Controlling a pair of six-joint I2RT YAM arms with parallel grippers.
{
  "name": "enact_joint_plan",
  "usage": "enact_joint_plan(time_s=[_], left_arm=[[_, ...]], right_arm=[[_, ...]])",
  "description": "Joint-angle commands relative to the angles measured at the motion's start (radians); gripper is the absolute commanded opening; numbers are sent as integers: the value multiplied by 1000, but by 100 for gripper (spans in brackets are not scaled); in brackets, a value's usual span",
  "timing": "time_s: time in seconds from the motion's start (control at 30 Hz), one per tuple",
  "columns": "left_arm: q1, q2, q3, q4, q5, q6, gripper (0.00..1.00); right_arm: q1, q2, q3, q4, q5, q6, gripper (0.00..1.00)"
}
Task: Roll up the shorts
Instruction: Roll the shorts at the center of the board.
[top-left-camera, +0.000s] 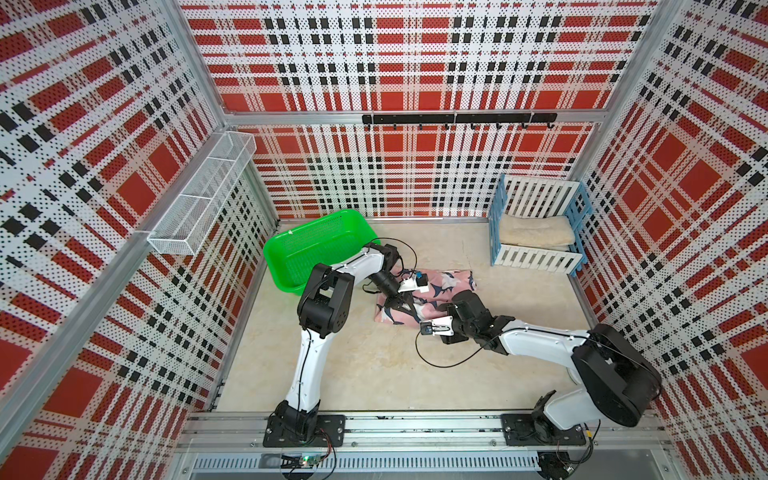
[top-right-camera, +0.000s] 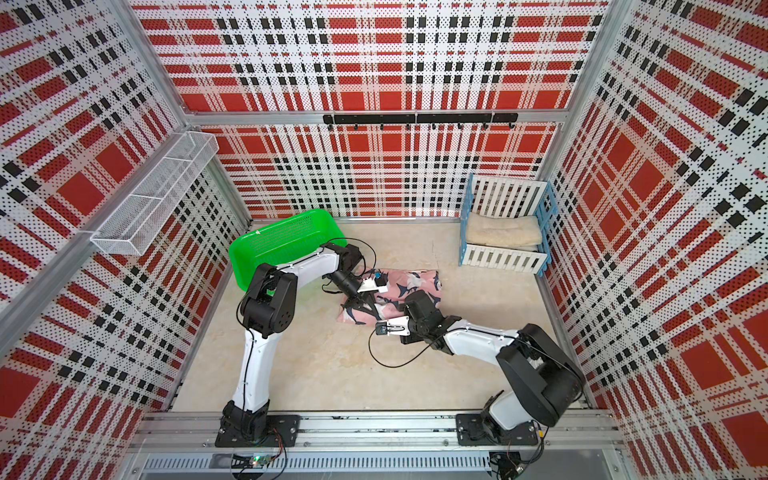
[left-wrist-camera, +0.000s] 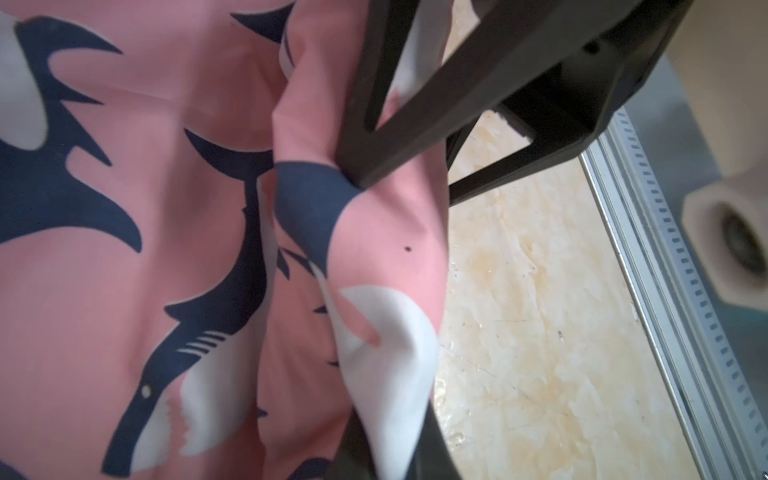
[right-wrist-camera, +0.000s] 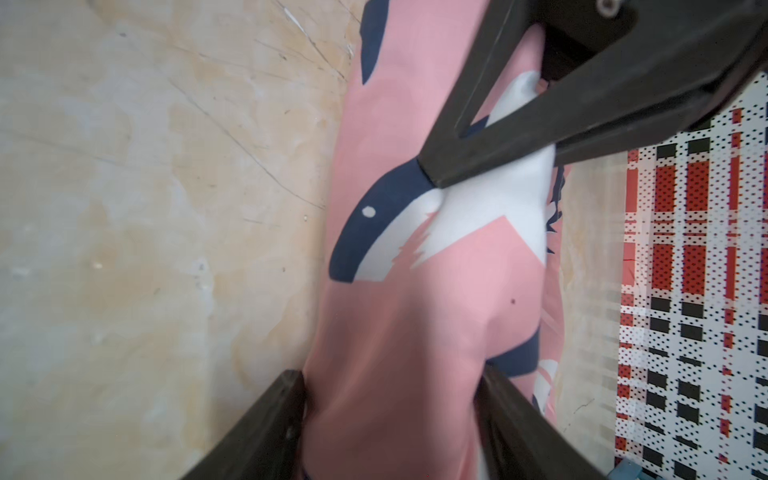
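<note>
Left gripper (left-wrist-camera: 368, 307) pinches a raised fold of the shorts (top-left-camera: 442, 282); right gripper (right-wrist-camera: 411, 282) has their thick rolled edge between its jaws. The shorts, pink with navy-and-white sharks, lie partly rolled and creased on the table (top-left-camera: 374, 365) beneath both grippers, a green basket (top-left-camera: 299, 249) just beyond the left one.

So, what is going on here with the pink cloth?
Two robot arms are working on the shorts, which lie partly rolled on the table. The left gripper is shut on a fold of the fabric. The right gripper has the thick rolled part between its jaws; whether it clamps, I cannot tell.
</note>
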Motion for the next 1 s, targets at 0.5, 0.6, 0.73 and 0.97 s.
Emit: enact_joint_plan(time_s=[0.5,0.6,0.73,0.97], left_arm=[[-67,-677,-811,1180,-300,-365,74],[-150,-691,-883,1242,-439,-336,74],[-173,-706,-981,1403,-487,-380,74],[-179,-589,-924,1355,-534,-330,70]], right_arm=[[-280,214,433,-771,-571,-3,0],[-308,277,510,-873,-657,-15,0],[-318,351,584,-965,-695,-35,0],[-328,360,606,-985,-735,-54,0]])
